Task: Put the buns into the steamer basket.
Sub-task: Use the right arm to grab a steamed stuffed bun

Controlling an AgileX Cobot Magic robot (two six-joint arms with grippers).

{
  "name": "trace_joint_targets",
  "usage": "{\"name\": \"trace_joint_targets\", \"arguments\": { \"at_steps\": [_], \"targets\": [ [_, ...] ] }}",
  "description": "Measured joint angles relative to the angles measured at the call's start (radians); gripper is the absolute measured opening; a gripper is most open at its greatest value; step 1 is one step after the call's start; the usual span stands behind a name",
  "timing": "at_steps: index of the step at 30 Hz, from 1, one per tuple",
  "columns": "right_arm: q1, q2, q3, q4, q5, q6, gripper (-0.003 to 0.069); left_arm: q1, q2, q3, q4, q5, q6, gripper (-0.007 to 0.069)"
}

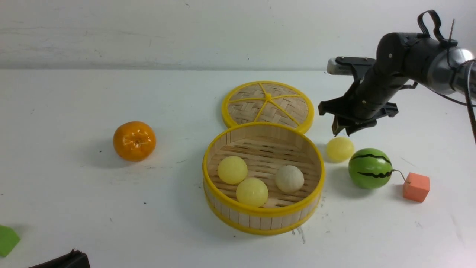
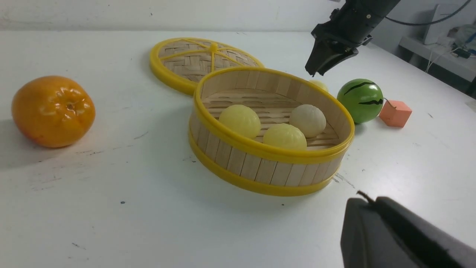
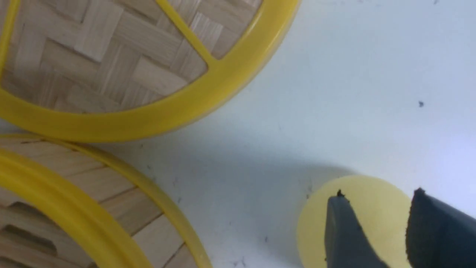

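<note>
Tabletop (image 1: 148, 223), white and scuffed with small dark marks, is carrying every item below.

Right arm (image 1: 416, 59), black and grey, is entering from the right edge, sloping down and inward over the far right of the tabletop; a black cable is looping above it.

Steamer basket (image 1: 266, 212), round, slatted, with yellow rims, is standing upright near the middle and holding three buns.

Lid (image 1: 268, 97), flat, woven, with yellow rim and spokes, is lying just behind the steamer basket.

Right gripper (image 1: 342, 132), black, is pointing down over the fourth bun; its fingers are standing open, parted above the ball, and are gripping nothing.

Left gripper (image 2: 370, 201), dark, is showing only in part at the near left; its fingers are resting closed together, holding nothing.

Watermelon ball (image 1: 370, 168), green with black stripes, is sitting to the right of the steamer basket, a thin stem trailing toward the block.

Orange fruit (image 1: 134, 141), glossy, is sitting well apart, to the left of the steamer basket.

Buns, four: two pale yellow ones (image 1: 232, 170) (image 1: 252, 192) are lying at the left and near side of the basket floor; an off-white one (image 1: 289, 179) is lying to their right; a further pale yellow one (image 1: 340, 149) is resting outside, between lid and watermelon ball.

Block (image 1: 416, 187), salmon-coloured, is sitting at the right.
</note>
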Motion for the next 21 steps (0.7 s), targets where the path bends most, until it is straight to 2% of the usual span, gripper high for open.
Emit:
{"name": "trace_joint_targets", "arguments": {
  "at_steps": [13, 15, 17, 19, 21],
  "targets": [
    [0.000, 0.050, -0.018, -0.027, -0.002, 0.000, 0.0236, 0.000, 0.000, 0.000, 0.000, 0.000, 0.000, 0.0016],
    [0.000, 0.050, -0.018, -0.027, -0.002, 0.000, 0.0210, 0.000, 0.000, 0.000, 0.000, 0.000, 0.000, 0.0016],
    [0.000, 0.050, -0.025, -0.027, 0.010, -0.009, 0.0136, 0.000, 0.000, 0.000, 0.000, 0.000, 0.000, 0.0016],
    [0.000, 0.050, -0.031, -0.027, 0.021, -0.016, 0.0103, 0.000, 0.000, 0.000, 0.000, 0.000, 0.000, 0.0016],
    [0.000, 0.050, -0.044, -0.026, 0.042, -0.034, 0.0039, 0.000, 0.000, 0.000, 0.000, 0.000, 0.000, 0.0016]
  ]
}}
